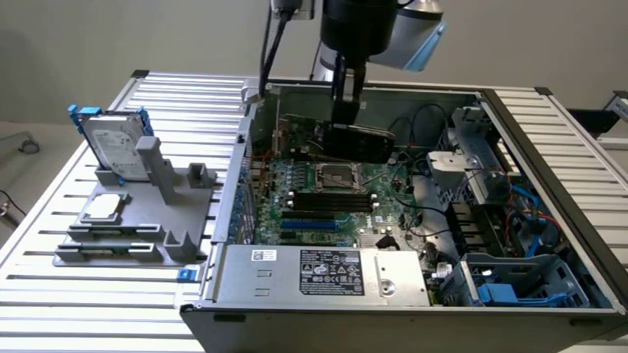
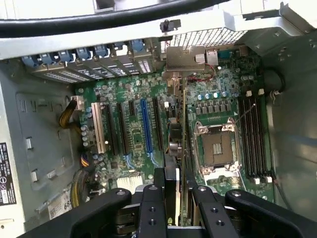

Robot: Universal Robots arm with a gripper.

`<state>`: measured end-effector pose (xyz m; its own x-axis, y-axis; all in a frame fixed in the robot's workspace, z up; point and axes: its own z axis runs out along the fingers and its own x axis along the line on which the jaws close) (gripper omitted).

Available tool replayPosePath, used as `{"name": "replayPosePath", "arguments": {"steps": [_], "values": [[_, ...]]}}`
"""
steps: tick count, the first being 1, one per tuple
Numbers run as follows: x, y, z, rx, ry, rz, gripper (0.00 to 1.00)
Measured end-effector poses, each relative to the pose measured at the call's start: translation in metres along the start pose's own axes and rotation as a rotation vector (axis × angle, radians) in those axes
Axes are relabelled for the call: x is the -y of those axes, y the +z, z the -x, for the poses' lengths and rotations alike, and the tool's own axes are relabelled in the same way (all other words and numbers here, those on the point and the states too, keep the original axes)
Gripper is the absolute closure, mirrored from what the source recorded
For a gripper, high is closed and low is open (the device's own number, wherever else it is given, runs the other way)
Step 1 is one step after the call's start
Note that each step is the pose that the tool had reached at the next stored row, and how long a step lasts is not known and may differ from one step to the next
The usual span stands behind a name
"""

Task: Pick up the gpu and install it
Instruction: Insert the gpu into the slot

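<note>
In the exterior view, holds the gpu (image 1: 361, 144) upright inside the open case (image 1: 537, 140), just above the motherboard (image 1: 294, 181), with the hand (image 1: 345, 118) clamped on its top edge. In the wrist view, grips the gpu edge-on between both fingers (image 2: 156, 201), beside the CPU socket (image 2: 218, 148).

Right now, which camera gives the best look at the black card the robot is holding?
The exterior view: the gpu shows its broad black side, held by the fingers above the motherboard. The wrist view looks along its edge, so there it is just a thin strip between the fingers.
</note>
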<state>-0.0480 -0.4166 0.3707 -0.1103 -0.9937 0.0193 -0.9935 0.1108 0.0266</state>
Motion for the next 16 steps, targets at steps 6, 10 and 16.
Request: {"name": "replayPosePath", "arguments": {"steps": [6,10,16], "values": [[0.0000,0.0026,0.000,0.0026,-0.083,-0.0296,0.74],[-0.0025,0.0066,0.000,0.0092,-0.109,-0.0416,0.74],[-0.0128,0.0162,-0.002,0.0117,-0.123,-0.0530,0.74]]}}
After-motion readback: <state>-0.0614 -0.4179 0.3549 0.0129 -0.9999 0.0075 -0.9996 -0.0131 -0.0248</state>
